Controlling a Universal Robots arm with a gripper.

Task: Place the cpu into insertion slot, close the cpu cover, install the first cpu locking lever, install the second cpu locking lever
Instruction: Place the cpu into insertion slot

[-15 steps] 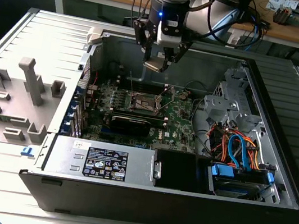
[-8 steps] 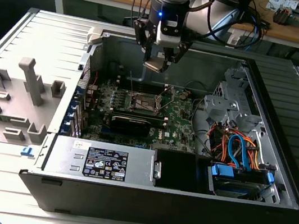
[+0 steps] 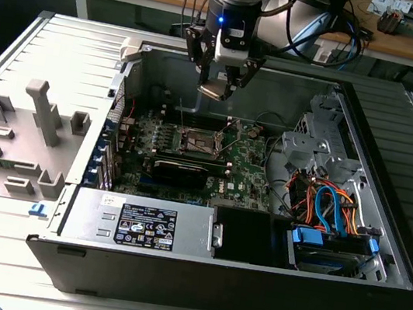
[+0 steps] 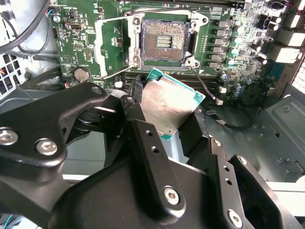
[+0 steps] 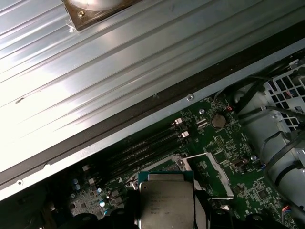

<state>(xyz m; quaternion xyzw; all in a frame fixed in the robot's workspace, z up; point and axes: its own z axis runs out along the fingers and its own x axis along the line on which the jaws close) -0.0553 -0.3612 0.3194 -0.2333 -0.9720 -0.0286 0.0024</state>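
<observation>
My gripper hangs over the open computer case, shut on the cpu, a flat square chip with a pale silver top. In the second wrist view the cpu is tilted between the black fingers, above and short of the insertion slot. The slot's contact field is bare. The cpu cover, a silvery frame, stands swung open beside the slot. A thin wire locking lever sticks out loose from the slot's corner. In the first wrist view the cpu shows above the motherboard, with the cover next to it.
A black card lies on the motherboard just in front of the slot. The power supply fills the case's front, and a drive cage with blue and orange cables is on the exterior view's right. A grey moulded fixture lies left of the case.
</observation>
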